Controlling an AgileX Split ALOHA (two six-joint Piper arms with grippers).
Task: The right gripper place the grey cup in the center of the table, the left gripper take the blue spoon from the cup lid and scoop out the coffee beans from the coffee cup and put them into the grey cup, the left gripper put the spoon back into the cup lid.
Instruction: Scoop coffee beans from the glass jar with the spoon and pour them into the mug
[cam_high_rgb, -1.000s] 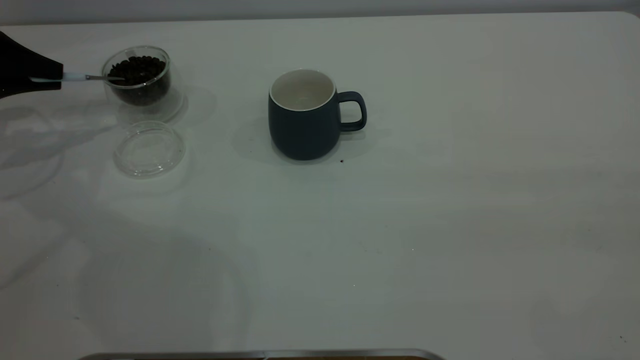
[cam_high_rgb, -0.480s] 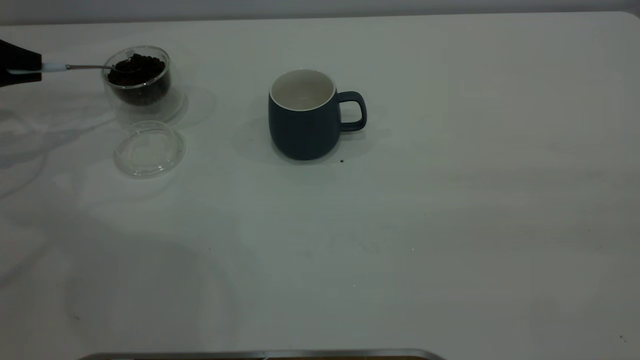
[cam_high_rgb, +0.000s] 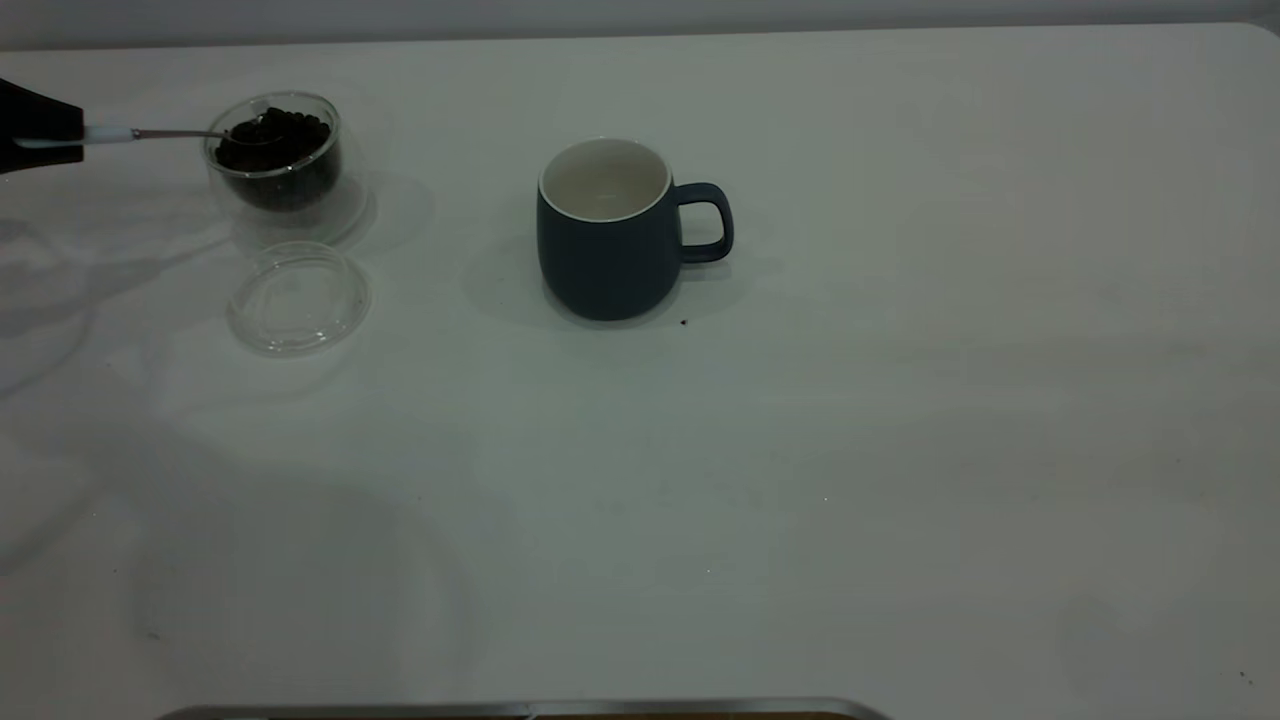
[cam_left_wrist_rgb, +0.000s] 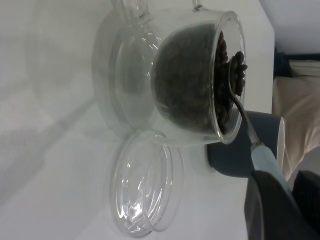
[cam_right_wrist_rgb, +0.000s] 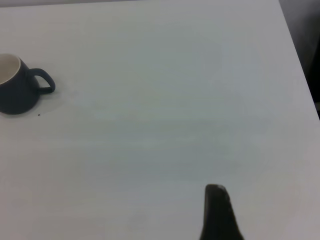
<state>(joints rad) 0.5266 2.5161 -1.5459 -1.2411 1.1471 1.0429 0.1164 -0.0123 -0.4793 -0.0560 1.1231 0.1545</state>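
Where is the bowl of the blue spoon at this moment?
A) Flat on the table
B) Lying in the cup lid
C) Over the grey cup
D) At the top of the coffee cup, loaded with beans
D: the blue spoon, held by the left gripper, has its bowl at the rim of the coffee cup, carrying coffee beans.

blue spoon (cam_high_rgb: 170, 133): level, bean-loaded, over coffee cup (cam_high_rgb: 280, 160) | grey cup (cam_high_rgb: 610, 235): upright, mid-table | cup lid (cam_high_rgb: 298, 298): flat

The left gripper (cam_high_rgb: 40, 135) is cut by the picture's edge; the right gripper (cam_right_wrist_rgb: 220, 215) shows only one dark tip.
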